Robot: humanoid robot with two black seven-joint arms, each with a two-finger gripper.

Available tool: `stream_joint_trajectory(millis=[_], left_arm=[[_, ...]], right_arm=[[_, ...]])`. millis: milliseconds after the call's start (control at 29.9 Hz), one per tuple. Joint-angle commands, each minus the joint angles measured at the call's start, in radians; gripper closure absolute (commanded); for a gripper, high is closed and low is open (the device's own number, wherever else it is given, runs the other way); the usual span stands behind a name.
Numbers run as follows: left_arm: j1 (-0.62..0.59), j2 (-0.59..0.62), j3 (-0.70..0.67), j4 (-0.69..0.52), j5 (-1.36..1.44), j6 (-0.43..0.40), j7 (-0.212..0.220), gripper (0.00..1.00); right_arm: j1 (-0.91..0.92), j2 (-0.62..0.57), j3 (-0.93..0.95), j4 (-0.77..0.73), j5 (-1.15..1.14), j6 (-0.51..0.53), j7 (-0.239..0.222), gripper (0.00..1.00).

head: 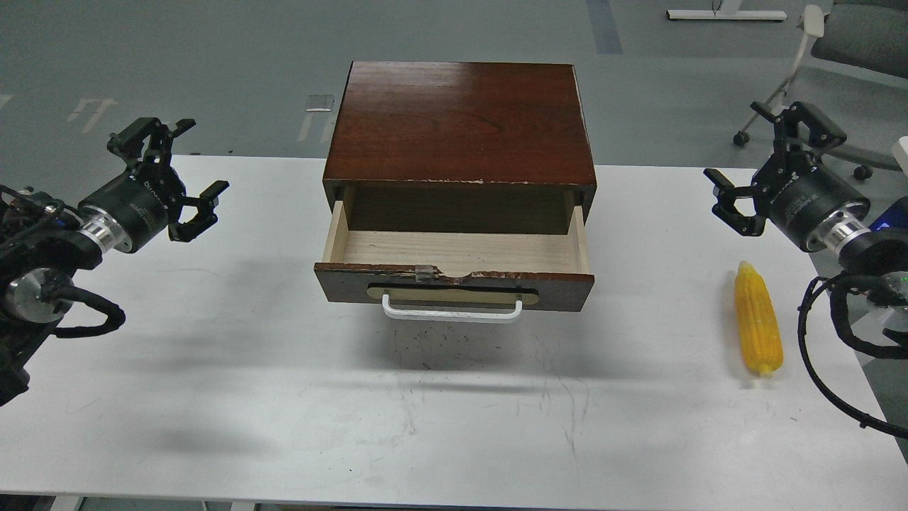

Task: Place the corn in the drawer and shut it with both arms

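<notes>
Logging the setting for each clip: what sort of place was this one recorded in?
Probably a lab or office workspace, not a home: a plain white table on a grey painted floor, a wheeled office chair behind, and a lone wooden drawer unit set out as a prop.

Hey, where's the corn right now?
In the head view the corn lies flat on the white table, right of the open drawer and just below the right gripper, which is open and not touching it.

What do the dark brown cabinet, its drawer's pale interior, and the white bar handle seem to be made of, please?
Dark brown cabinet: glossy varnished wood, grain and chipped edges showing. Drawer's pale interior: unfinished light wood or plywood, by its grain. White bar handle: probably painted metal or plastic.
</notes>
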Motion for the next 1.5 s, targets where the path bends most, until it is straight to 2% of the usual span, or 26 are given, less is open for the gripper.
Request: stream_joint_trajectory(millis=[0,167,802,868,969,1035,1069,1102,1203,1269,1470], left_arm=[[0.001,0.012,0.000,-0.055,-0.001,0.006,0.000,0.02],[0.001,0.014,0.001,-0.087,-0.001,0.038,-0.002,0.02],[0.015,0.009,-0.005,-0.091,-0.001,0.041,0.000,0.02],[0.016,0.008,-0.005,-0.092,-0.001,0.041,-0.002,0.02],[0.019,0.008,-0.005,-0.092,-0.001,0.043,0.000,0.02],[0.025,0.008,-0.003,-0.097,0.000,0.044,0.000,0.02],[0.025,0.012,-0.003,-0.115,0.000,0.050,0.001,0.02],[0.025,0.017,-0.003,-0.141,0.000,0.064,0.001,0.02],[0.025,0.027,-0.003,-0.173,0.000,0.090,0.001,0.02],[0.024,0.032,-0.003,-0.179,0.000,0.093,0.001,0.02],[0.028,0.018,-0.002,-0.180,0.000,0.095,0.001,0.02]], right_arm=[[-0.001,-0.007,0.002,0.002,0.000,-0.002,-0.001,0.00],[0.000,-0.002,-0.004,0.002,-0.001,-0.003,-0.002,0.00],[-0.012,0.001,-0.024,0.001,-0.012,-0.025,-0.007,0.00],[-0.015,-0.008,-0.043,-0.002,-0.070,-0.029,-0.007,0.02],[0.000,-0.062,-0.118,-0.002,-0.297,-0.095,-0.023,0.03],[0.008,-0.099,-0.185,-0.007,-0.553,-0.184,-0.091,0.04],[0.011,-0.099,-0.239,-0.025,-0.745,-0.252,-0.147,0.04],[0.011,-0.093,-0.308,-0.081,-0.935,-0.321,-0.178,0.06],[0.010,-0.064,-0.400,-0.216,-1.163,-0.386,-0.180,0.06],[0.008,-0.034,-0.441,-0.258,-1.179,-0.390,-0.180,0.06],[0.019,0.032,-0.478,-0.263,-1.221,-0.388,-0.194,0.06]])
